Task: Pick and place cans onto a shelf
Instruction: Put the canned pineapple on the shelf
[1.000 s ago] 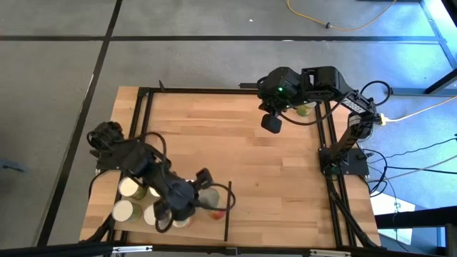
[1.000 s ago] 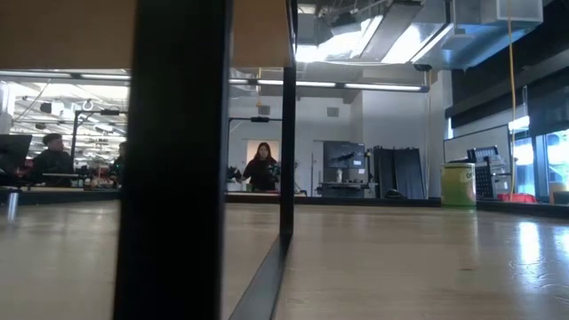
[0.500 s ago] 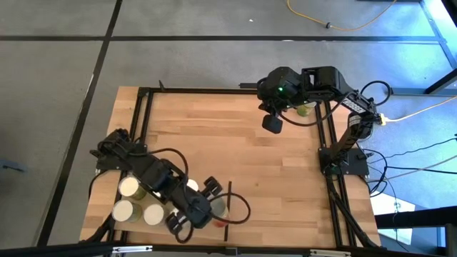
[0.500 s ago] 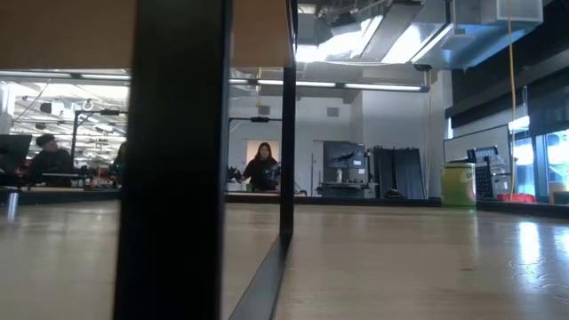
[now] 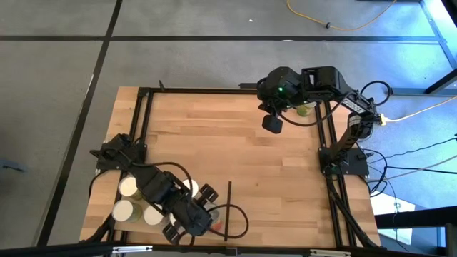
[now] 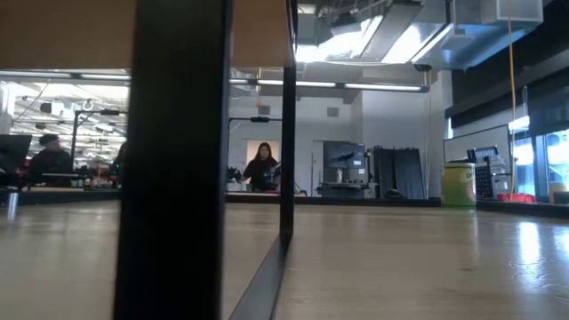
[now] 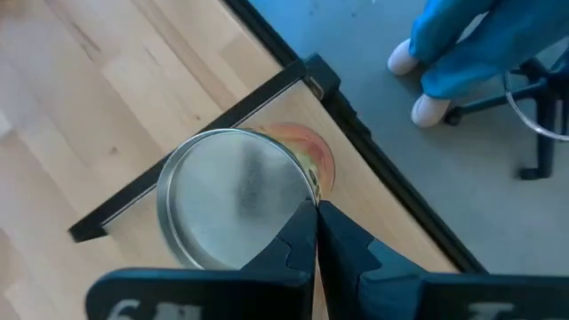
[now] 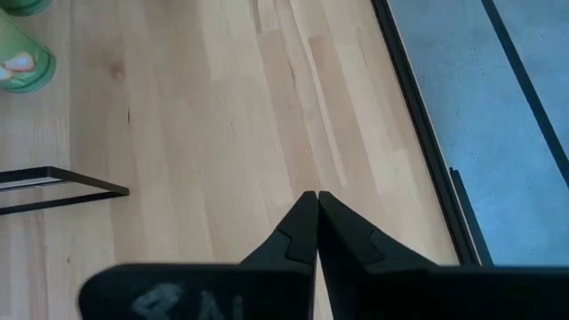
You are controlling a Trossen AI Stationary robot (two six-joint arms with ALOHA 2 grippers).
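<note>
Looking across your table from the left side to the right:

Cans on the left: you've got three cream-topped cans (image 5: pixel 131 187) bunched near the front-left corner of the tabletop (image 5: pixel 235 150), right beside the left arm's links. A fourth top (image 5: pixel 190 187) peeks out just behind the arm.

Left gripper: your left gripper (image 7: pixel 316 209) is raised above the table at the front edge of the table, just left of the thin dark divider (image 5: pixel 228 210). Its fingers are pinched fully together with nothing between them.

Can under it: in the left wrist view you see an orange-sided can (image 7: pixel 236 196) with a shiny round top right in front of those closed fingertips. The tips overlap its rim, but they aren't gripping it. Can't tell you whether they actually touch.

Frame piece: the same view shows a black bar (image 7: pixel 191 147) running just behind that can, and past the table edge there's a person's blue trouser leg and pale shoes (image 7: pixel 418 58) on the floor.

Low view: mostly a dark upright post (image 6: pixel 173 160) and the room behind it, with people far off. A green can shows up there at the right, but no grippers.

Right gripper: your right gripper (image 8: pixel 317 200) is parked up at the back-right of the table, well apart from the cans at the front, fingers pressed together and holding nothing.

Green cans: the right wrist view catches green can sides (image 8: pixel 22 58) at the frame's corner, near a black bar (image 8: pixel 62 191).
</note>
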